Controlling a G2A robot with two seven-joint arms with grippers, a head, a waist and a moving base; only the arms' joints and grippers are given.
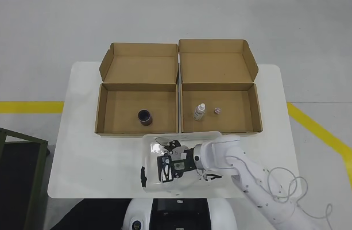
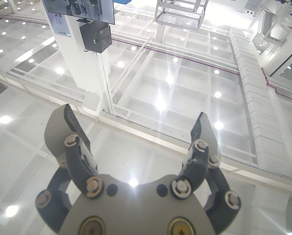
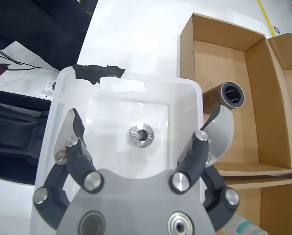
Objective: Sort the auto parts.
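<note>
Presently we find the right tool (image 3: 146,113) spread wide above the clear bin (image 3: 62,81) at the tabletop's (image 1: 84,144) near edge, with a slotted metal ring (image 3: 141,136) lying on the bin floor beneath it. The left tool (image 2: 134,111) is likewise spread. Beyond, the left carton (image 1: 118,112) holds a dark cylinder (image 1: 144,117). The right carton (image 1: 239,109) holds a white bottle (image 1: 199,111) and a small part (image 1: 217,110).
</note>
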